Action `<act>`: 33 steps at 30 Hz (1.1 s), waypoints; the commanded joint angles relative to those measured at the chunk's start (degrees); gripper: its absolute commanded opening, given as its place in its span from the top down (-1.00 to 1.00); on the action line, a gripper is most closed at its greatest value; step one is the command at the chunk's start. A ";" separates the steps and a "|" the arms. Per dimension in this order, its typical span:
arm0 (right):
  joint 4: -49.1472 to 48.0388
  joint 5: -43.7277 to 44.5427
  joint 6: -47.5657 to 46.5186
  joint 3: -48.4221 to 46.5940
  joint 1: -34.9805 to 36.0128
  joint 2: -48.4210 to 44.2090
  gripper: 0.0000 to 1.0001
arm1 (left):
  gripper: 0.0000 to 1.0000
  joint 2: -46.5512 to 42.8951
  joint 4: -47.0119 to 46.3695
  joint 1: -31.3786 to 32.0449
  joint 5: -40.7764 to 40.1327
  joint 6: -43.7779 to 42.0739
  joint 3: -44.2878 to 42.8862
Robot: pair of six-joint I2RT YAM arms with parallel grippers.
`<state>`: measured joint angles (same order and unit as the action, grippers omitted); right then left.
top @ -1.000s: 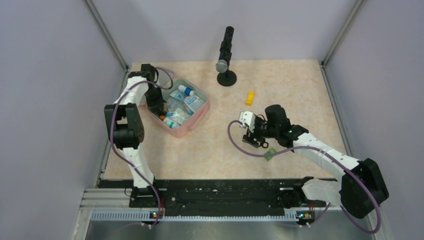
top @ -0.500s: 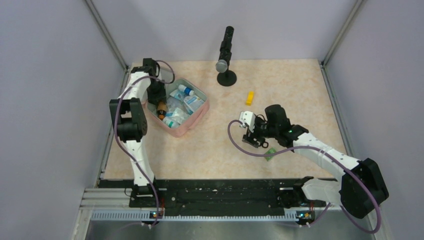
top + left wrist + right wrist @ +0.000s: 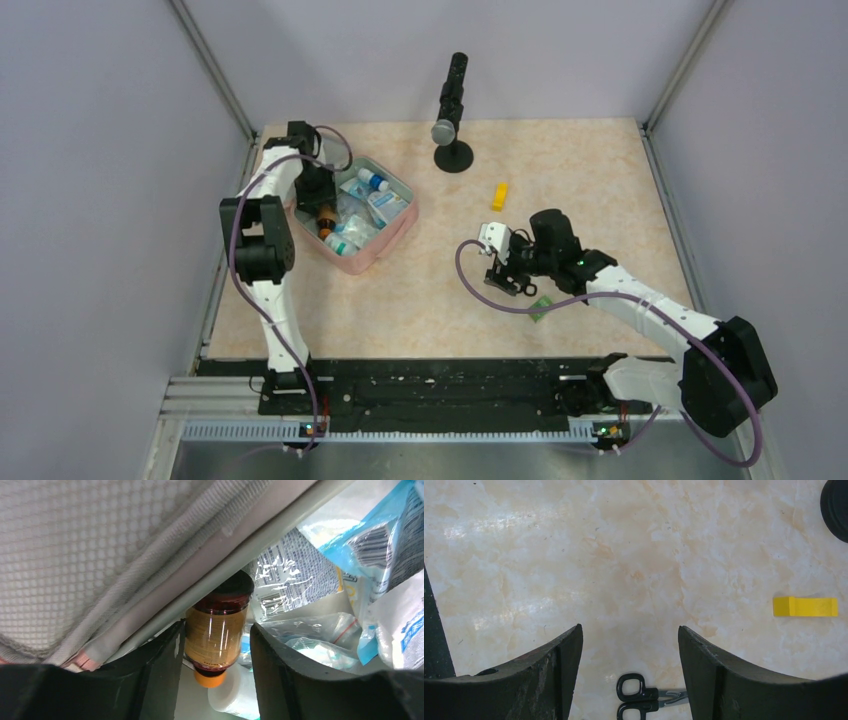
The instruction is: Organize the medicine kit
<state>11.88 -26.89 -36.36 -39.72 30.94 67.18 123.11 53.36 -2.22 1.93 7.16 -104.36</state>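
Pink medicine kit [image 3: 383,248], one amber bottle [image 3: 216,630], one yellow block [image 3: 499,195], one scissors [image 3: 644,700]

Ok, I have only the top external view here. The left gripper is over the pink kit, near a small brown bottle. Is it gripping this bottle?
Observer: In the left wrist view the left gripper has its jaws apart, one finger on each side of the amber bottle, which lies in the medicine kit. I cannot tell if they touch it.
Operator: Thank you. And is something under the right gripper? I cannot make it out.
Observer: Yes, the right wrist view shows black-handled scissors lying on the table, close to the open, empty right gripper.
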 commanded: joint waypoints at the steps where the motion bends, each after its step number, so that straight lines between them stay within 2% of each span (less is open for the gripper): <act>1: -2.36 -1.23 0.92 -0.35 -0.51 0.36 -0.38 | -0.15 -0.47 -0.65 -0.14 2.91 -0.96 2.32; 6: -1.77 -1.36 0.47 -0.61 -0.47 0.37 -0.39 | -0.12 1.68 -1.63 0.04 1.48 -2.59 0.73; 10: -1.53 -1.08 0.48 -0.53 -0.52 -0.14 -0.39 | 0.15 1.29 -1.52 -0.06 1.12 -2.60 -0.48; 15: -1.51 -0.97 0.78 -0.18 -0.46 -0.41 -0.39 | 0.54 -3.76 -0.73 -0.18 -0.81 1.99 0.83; 19: -1.98 -1.46 0.70 -0.18 -0.48 -0.11 -0.39 | 0.59 -7.83 0.29 -0.20 -5.73 6.25 1.96; 21: -2.25 -1.73 0.68 -0.22 -0.49 0.12 -0.39 | 0.78 -9.76 0.60 -0.23 -8.33 8.75 3.38; 25: -2.97 -1.85 0.99 0.12 -0.53 0.24 -0.39 | 0.78 -11.61 1.61 -0.07 -12.60 13.89 6.80; 33: -2.49 -1.85 1.42 0.00 -0.49 0.25 -0.40 | 0.81 -12.77 2.62 0.63 -10.65 23.29 11.79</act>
<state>11.51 -27.31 -35.77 -39.70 30.94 67.18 112.62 53.56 -1.98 -7.46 23.59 -94.13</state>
